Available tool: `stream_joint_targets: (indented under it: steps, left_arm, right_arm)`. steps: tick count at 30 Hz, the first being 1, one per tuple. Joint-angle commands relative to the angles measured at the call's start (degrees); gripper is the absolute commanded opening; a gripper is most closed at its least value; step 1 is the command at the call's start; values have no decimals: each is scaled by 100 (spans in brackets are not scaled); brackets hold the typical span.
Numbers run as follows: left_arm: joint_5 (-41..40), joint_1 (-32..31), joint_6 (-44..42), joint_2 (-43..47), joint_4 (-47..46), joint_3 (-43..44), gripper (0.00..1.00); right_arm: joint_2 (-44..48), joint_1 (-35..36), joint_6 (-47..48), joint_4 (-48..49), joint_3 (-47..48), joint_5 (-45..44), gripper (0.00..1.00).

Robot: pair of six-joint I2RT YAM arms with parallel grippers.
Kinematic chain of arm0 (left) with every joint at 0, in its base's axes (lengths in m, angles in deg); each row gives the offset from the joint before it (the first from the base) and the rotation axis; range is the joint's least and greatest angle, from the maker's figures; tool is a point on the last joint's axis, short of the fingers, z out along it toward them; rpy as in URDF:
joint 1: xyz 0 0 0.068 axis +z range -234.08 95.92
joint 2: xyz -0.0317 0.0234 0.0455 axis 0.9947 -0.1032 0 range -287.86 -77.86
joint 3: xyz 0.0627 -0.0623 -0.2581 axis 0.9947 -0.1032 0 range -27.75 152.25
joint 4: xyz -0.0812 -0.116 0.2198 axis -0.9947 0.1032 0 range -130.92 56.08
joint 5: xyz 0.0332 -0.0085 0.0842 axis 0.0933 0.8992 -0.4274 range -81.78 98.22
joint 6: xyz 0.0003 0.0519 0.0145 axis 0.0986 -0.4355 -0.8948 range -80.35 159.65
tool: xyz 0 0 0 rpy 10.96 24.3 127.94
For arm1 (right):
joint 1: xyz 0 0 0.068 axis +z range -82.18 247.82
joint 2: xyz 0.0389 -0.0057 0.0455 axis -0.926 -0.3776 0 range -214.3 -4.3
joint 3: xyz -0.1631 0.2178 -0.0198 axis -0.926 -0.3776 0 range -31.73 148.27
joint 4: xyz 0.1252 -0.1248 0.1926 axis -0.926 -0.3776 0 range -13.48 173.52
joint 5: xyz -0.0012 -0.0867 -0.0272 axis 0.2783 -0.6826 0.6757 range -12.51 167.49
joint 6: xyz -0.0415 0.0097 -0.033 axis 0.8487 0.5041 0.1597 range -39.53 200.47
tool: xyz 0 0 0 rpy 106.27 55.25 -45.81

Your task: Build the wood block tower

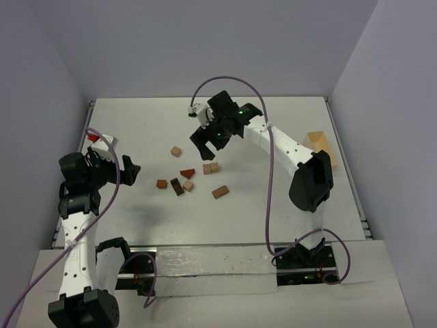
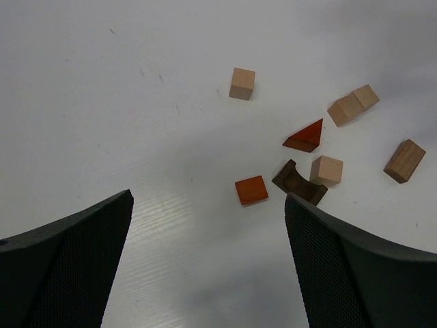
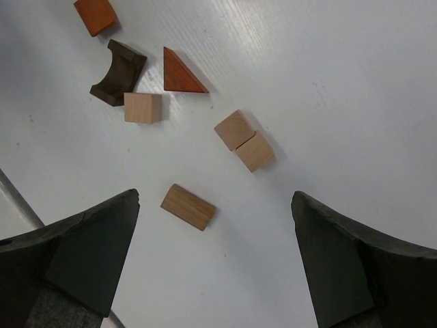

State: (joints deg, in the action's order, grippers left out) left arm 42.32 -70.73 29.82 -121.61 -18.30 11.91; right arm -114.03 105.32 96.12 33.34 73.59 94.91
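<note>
A pale wooden box (image 1: pixel 317 142) sits at the table's (image 1: pixel 273 212) right edge; I cannot tell what it holds. Eight loose wooden blocks (image 1: pixel 188 173) lie scattered mid-table: four tan cubes (image 3: pixel 143 108), two of them touching, one brown bar (image 3: pixel 188 207), one reddish triangular piece (image 3: pixel 181 72), one orange-red block (image 3: pixel 94 15) and one dark arch (image 3: pixel 117 72). The left gripper (image 2: pixel 208 205) and right gripper (image 3: pixel 220 194) both gape wide, empty.

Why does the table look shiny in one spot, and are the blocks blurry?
Left wrist view: light glares off the table in a pale patch near the orange block, and the blocks look sharp. Right wrist view: faint glare near the triangular piece, crisp blocks with soft shadows. Top view: blocks too tiny for detail.
</note>
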Motion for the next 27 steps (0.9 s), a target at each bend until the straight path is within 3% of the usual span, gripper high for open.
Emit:
stream_joint_targets:
  steps: [1,14,27]
  left_arm:
    - [249,38,-145,-2,-69,-18,97]
    - [682,38,-452,71,142,14,96]
    - [839,43,-553,27,215,39,95]
  right_arm:
    - [138,-173,1061,74,173,822,98]
    - [-479,-182,2354,-492,550,1046,84]
    - [-1040,-182,3565,-678,350,873,77]
